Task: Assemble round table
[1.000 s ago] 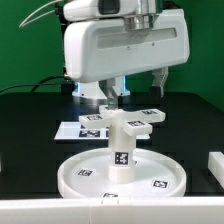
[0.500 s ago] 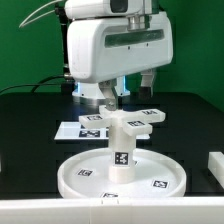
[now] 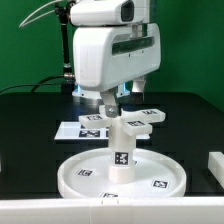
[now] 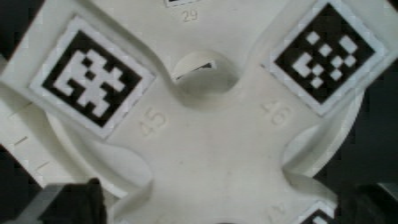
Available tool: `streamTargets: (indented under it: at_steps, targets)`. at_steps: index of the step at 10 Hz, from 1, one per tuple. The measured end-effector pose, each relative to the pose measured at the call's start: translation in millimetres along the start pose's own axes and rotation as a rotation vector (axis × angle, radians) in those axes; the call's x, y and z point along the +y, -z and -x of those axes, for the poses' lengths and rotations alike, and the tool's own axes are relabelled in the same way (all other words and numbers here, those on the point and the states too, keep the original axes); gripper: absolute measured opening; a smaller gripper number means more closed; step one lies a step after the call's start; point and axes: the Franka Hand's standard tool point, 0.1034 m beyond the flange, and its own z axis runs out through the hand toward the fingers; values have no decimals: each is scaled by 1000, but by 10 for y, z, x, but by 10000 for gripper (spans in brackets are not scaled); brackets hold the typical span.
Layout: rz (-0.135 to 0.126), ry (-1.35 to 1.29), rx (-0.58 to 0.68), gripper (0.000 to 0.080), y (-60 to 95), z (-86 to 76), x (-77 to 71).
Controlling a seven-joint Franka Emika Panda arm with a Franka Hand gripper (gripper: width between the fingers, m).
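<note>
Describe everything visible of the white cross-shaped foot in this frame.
The white plastic cross-shaped foot sits level on top of the short thick white cylinder leg, which stands upright in the large rimmed round disc. Its arms carry black-and-white square tags, and the wrist view shows a small rounded notch between two arms. The gripper hangs directly above it; contact is unclear.

Small embossed numbers on the cross-shaped foot; black-and-white square tags on the cross-shaped foot (image 4: 196,130), leg (image 3: 120,150) and marker board (image 3: 88,127).
</note>
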Motion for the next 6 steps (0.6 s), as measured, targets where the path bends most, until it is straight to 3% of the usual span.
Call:
streamTargets:
  at_steps: [6]
  targets:
    - [-8,-15,-11,649,-84,65,52]
